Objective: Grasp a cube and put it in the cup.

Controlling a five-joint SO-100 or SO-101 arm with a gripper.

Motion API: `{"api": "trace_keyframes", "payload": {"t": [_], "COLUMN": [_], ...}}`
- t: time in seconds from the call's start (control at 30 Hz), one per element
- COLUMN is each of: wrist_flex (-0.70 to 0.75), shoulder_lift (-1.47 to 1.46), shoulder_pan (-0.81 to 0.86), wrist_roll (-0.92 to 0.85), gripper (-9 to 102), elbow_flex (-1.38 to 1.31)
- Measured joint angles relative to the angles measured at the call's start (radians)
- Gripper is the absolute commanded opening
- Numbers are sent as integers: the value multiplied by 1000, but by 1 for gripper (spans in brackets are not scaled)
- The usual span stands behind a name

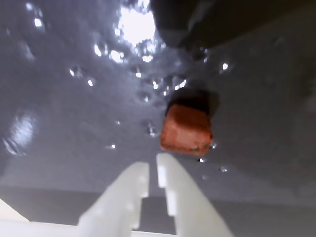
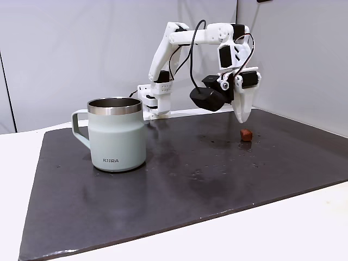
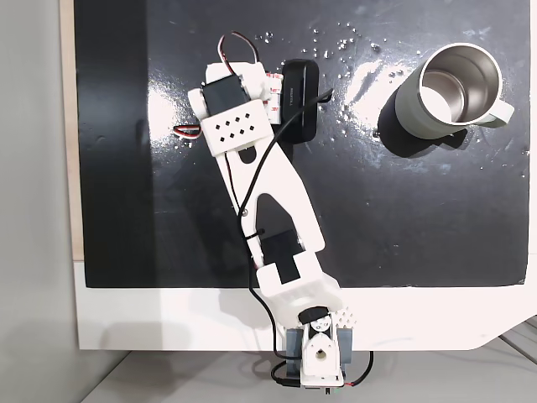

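One cube [image 1: 186, 130] lay just beyond my nearly clenched, empty pincer [image 1: 152, 172], which hung over it because grasping came first.

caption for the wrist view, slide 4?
Wrist view: nearly closed hand above the dark mat, reddish-brown cube just ahead of its fingertips, not yet grasped.
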Motion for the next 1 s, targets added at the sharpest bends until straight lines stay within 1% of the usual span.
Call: {"api": "trace_keyframes", "payload": {"t": [0.3, 0.33, 0.5, 0.57, 0.87, 1.0], "wrist_flex": [-9, -9, -9, -9, -8, -5], "shoulder_lift": [-17, -17, -17, -17, -17, -17], "shoulder_pan": [-38, -38, -37, -38, -31, -44], "wrist_roll": [-2, -2, 3, 21, 106, 107], "gripper": [0, 3, 26, 31, 34, 34], "elbow_flex": [0, 0, 0, 0, 48, 67]}}
